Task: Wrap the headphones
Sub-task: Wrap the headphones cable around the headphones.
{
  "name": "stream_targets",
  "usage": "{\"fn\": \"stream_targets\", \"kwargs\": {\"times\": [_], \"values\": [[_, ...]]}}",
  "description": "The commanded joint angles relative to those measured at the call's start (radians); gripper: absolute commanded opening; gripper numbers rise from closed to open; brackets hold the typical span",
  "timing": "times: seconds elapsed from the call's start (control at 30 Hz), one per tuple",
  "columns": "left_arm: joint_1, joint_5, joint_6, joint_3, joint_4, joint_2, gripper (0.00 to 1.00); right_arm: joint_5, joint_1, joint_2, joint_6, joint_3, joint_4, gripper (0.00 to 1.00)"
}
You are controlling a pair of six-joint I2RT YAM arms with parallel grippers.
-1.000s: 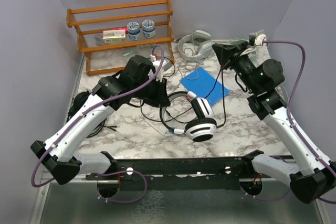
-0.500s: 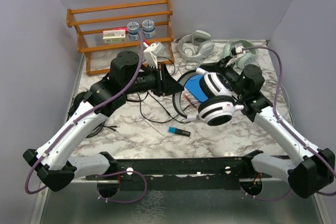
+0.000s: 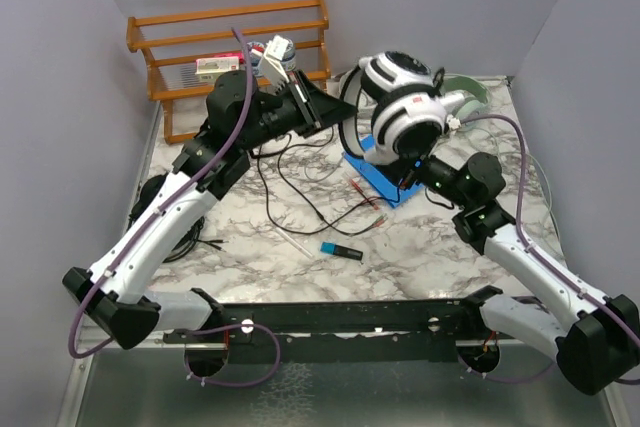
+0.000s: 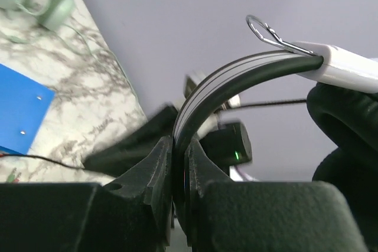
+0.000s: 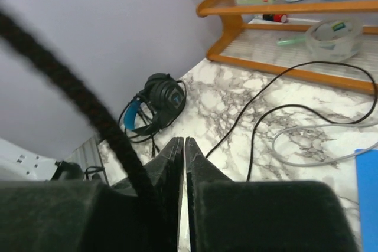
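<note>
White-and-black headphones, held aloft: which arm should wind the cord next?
Right, probably: the left tool grips the headband; the right tool, shut on nothing, sits beside the black braided cord.

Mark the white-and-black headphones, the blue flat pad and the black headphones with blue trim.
white-and-black headphones (image 3: 405, 119): top external view, earcup shell.
blue flat pad (image 4: 20, 110): left wrist view, bare face.
black headphones with blue trim (image 5: 158, 101): right wrist view, earcup.

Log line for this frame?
phase: lift | left gripper: shut on white-and-black headphones headband, held off table | right gripper: jaws nearly together, black cable beside it
</note>
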Motion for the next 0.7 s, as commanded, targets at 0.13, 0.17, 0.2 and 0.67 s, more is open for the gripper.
{"fn": "stream_targets", "kwargs": {"times": [0.13, 0.17, 0.2, 0.67], "values": [[0.173, -0.164, -0.128, 0.087, 0.015, 0.09, 0.0, -0.035, 0.118, -0.114, 0.031, -0.066, -0.075, 0.01], [0.176, -0.207, -0.1, 0.111, -0.029, 0.101, 0.0, -0.034, 0.135, -0.124, 0.033, -0.067, -0.095, 0.01], [0.178, -0.247, -0.07, 0.136, -0.065, 0.113, 0.0, -0.028, 0.154, -0.132, 0.034, -0.064, -0.116, 0.01], [0.178, -0.744, 0.289, 0.22, -0.275, 0.168, 0.0, 0.045, 0.252, -0.096, -0.135, 0.178, -0.529, 0.03]]}}
